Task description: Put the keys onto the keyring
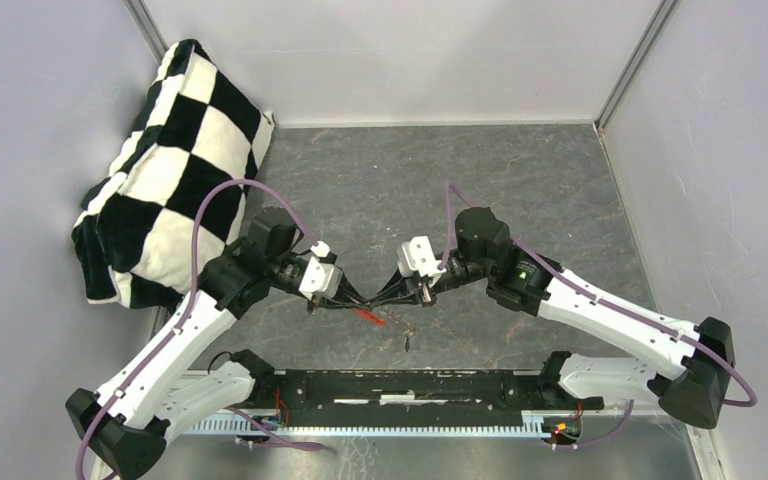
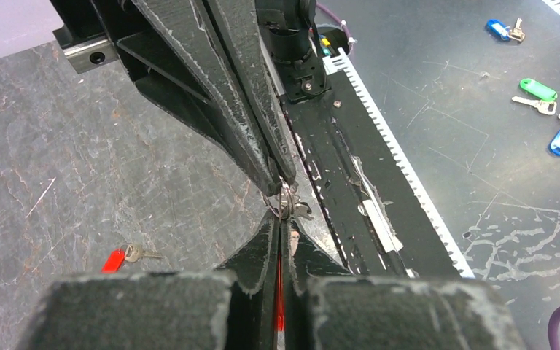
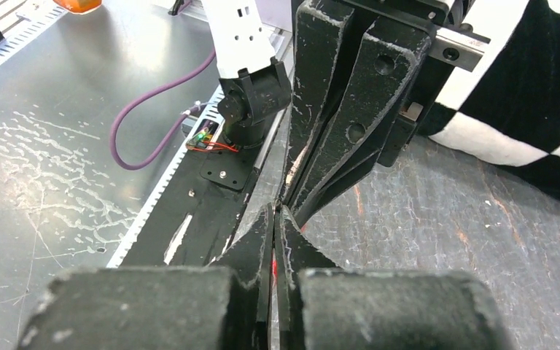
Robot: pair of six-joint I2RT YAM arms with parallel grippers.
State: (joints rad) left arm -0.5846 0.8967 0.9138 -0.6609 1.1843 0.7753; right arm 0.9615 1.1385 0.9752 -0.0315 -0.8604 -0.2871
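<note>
At the left hand (image 2: 280,224): clamped fully shut on the keyring (image 2: 285,205), red band running back between the fingers, metal loop poking out just past the tips. At the right hand (image 3: 274,217): shut as well, tip to tip against the left, nipping seemingly that same loop, with a red sliver between its fingers too. No key in either hand.

Judged as the step: passing the keyring from the left hand to the right. Best done by keeping the right pinch as anchor, opening only the left, easing gently along the line between the hands rather than twisting, and holding the loop off the surface (image 2: 80,160). Thin wire, so likely to spring out of a slack grip.

Long axis of the keyring: along the shared line of the fingers, band end into the left hand, loop end toward the right.

Further out, to the left in the left hand's wrist view, flat on the surface: red key (image 2: 120,257), crosswise to the fingers, blade toward the hand, head away. On the bases' side of the joined tips: a small dark piece, perhaps the black key (image 1: 407,342), too small to be sure.
</note>
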